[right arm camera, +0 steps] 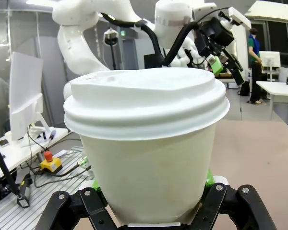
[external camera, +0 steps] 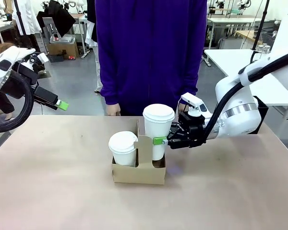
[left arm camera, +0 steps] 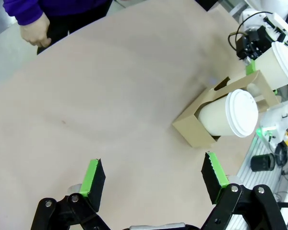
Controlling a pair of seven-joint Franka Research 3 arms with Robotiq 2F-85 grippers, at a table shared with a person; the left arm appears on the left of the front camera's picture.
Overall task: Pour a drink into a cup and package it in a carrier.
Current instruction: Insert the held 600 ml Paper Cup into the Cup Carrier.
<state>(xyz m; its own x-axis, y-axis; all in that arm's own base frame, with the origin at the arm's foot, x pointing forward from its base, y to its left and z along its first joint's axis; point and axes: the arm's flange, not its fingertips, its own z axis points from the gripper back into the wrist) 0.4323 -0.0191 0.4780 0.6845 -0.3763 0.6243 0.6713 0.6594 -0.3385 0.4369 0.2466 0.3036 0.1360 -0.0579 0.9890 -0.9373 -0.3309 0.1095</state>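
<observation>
- Right tool clenched round the lidded cup – upright, long axis vertical, lid up, in the carrier at 3 o'clock of its handle tab.
- Left tool released – raised above the desk at 9 o'clock.

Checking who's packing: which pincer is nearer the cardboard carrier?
Right. The right pincer grips a lidded cup at the carrier; the left pincer hangs open, far off.

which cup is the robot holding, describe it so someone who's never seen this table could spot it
Find the brown cardboard carrier in the middle of the tan table; two lidded white cups stand in it. The held cup is in the slot on the right arm's side, with the right gripper shut on its side. It rises higher than the other cup, which sits lower in its slot with nothing touching it.
</observation>
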